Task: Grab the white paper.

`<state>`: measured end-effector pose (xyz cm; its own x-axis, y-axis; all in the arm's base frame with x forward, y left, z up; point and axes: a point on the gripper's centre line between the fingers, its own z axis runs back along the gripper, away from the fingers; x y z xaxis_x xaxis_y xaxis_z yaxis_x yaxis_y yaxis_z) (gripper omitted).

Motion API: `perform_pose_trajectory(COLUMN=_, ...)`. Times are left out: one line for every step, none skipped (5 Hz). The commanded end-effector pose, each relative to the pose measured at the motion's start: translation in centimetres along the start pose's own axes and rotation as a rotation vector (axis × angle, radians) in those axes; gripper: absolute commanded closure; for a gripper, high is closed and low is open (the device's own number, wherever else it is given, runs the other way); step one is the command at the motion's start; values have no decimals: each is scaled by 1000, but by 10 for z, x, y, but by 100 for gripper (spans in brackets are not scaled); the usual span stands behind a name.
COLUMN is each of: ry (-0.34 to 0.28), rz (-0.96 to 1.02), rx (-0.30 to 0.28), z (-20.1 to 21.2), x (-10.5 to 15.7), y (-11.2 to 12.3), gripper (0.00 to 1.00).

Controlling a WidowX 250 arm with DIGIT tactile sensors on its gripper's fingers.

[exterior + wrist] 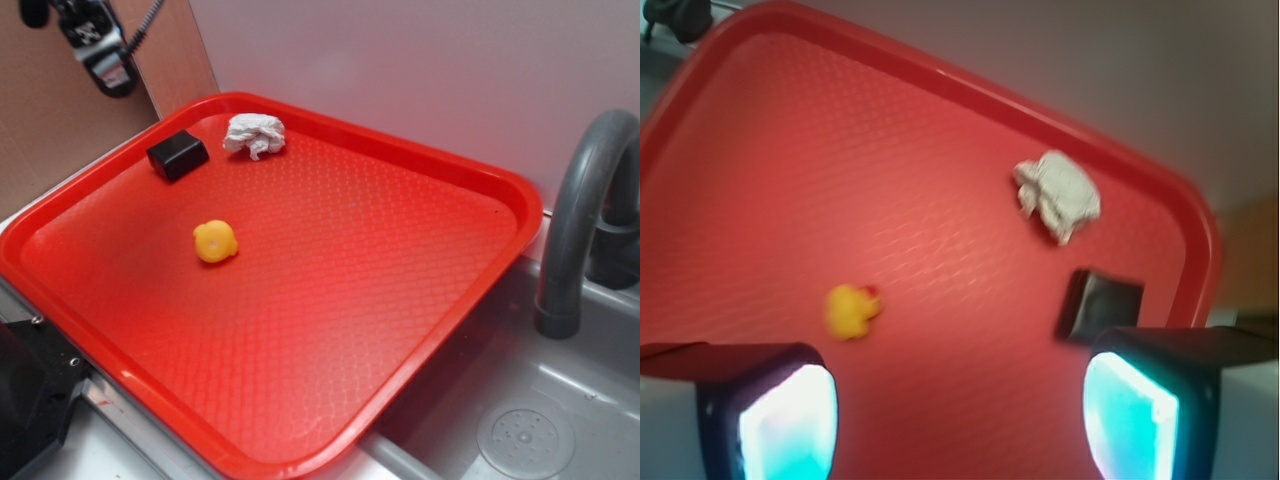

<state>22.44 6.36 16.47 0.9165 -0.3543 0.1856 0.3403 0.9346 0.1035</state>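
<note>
The white paper (254, 134) is a crumpled wad lying at the far edge of the red tray (330, 300). In the wrist view the paper (1058, 193) sits up and right of centre. My gripper (100, 55) hangs high above the tray's far left corner, only partly in the exterior view. In the wrist view my gripper (960, 415) is open, its two glowing pads wide apart with bare tray between them, nothing held. The paper lies well ahead of the fingers.
A black rectangular block (178, 155) lies left of the paper, but below and slightly right of it in the wrist view (1100, 305). A small yellow toy (215, 241) sits mid-left on the tray. A grey faucet (580, 220) and a sink with a drain (525, 438) are at the right.
</note>
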Motion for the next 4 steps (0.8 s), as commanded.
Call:
perform_pose_trajectory(ry=24, rz=4, rx=119, z=-40, x=26, y=42, gripper=0)
perform_pose_trajectory(ry=67, rz=6, rx=164, z=-69, x=32, y=61, gripper=0)
perform_pose_trajectory(ry=89, rz=14, rx=157, z=-85, x=44, y=72, gripper=0)
perform_pose_trajectory(ry=84, rz=-2, rx=119, z=-101, x=45, y=85, gripper=0)
